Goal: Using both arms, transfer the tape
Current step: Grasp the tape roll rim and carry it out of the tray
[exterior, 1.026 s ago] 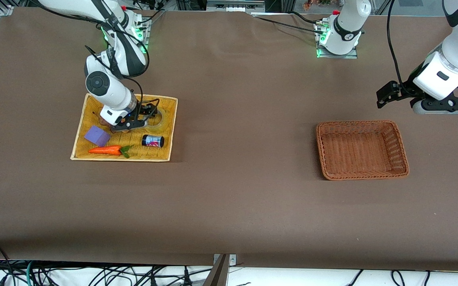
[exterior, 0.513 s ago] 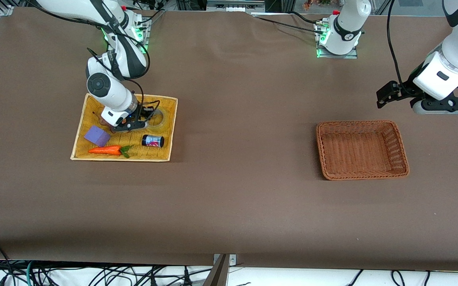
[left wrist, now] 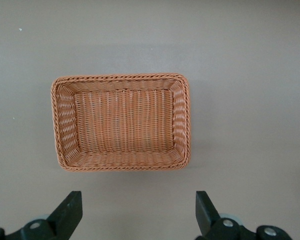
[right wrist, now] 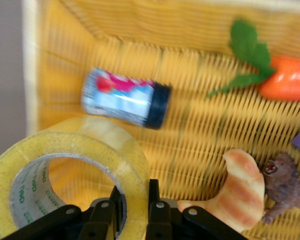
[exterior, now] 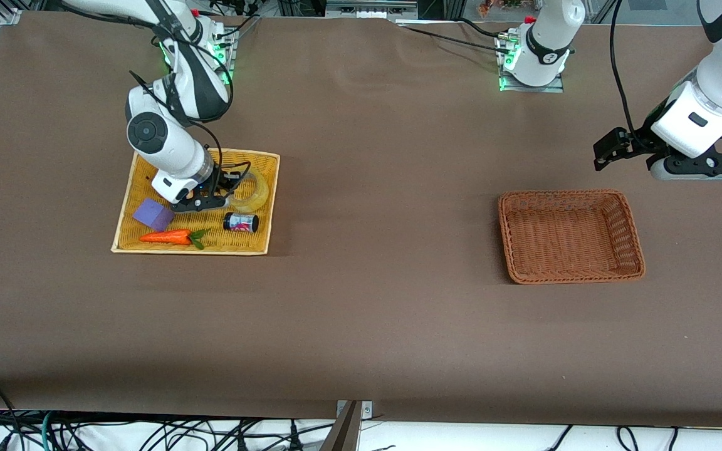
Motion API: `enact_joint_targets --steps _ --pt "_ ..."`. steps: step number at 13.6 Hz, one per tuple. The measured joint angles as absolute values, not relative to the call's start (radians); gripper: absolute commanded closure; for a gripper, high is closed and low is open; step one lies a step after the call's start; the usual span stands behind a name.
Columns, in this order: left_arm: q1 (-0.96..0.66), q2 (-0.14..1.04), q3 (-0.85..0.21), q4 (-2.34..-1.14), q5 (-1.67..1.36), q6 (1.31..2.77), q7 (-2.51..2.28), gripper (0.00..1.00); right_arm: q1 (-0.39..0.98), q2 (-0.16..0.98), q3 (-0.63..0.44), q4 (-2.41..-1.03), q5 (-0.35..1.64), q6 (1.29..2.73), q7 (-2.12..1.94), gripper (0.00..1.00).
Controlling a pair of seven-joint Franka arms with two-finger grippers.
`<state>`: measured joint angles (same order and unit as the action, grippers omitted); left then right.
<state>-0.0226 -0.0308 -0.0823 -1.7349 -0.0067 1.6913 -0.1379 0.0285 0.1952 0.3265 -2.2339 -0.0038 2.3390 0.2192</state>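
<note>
The tape (exterior: 253, 193) is a translucent yellowish roll, held tilted a little above the yellow basket (exterior: 271, 207). My right gripper (exterior: 230, 191) is shut on its wall, one finger inside the hole and one outside. In the right wrist view the tape (right wrist: 85, 150) fills the lower corner with my right gripper (right wrist: 135, 200) pinching its rim. My left gripper (exterior: 615, 152) is open and empty, up in the air over the table beside the brown basket (exterior: 571, 275); in the left wrist view my left gripper (left wrist: 138, 212) shows its two fingers wide apart.
In the yellow basket lie a small black can (exterior: 240, 222), a carrot (exterior: 167, 237) and a purple block (exterior: 153, 214). The right wrist view also shows a croissant (right wrist: 237, 192) and a small brown toy animal (right wrist: 287, 187). The brown basket (left wrist: 60, 125) has nothing in it.
My right gripper has risen with the tape, which now tilts up off the basket floor. The left arm has not moved.
</note>
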Motion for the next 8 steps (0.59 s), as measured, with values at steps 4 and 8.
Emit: enact_joint_targets --steps 4,8 --pt "-0.023 -0.031 -0.082 -1.735 -0.007 1.691 -0.138 0.0 0.046 0.184 0.395 -2.036 -0.003 2.157 0.292 1.0" --pt "-0.023 -0.031 -0.083 -1.734 -0.007 1.691 -0.138 0.0 0.198 0.285 0.412 -1.959 -0.003 2.177 0.559 1.0"
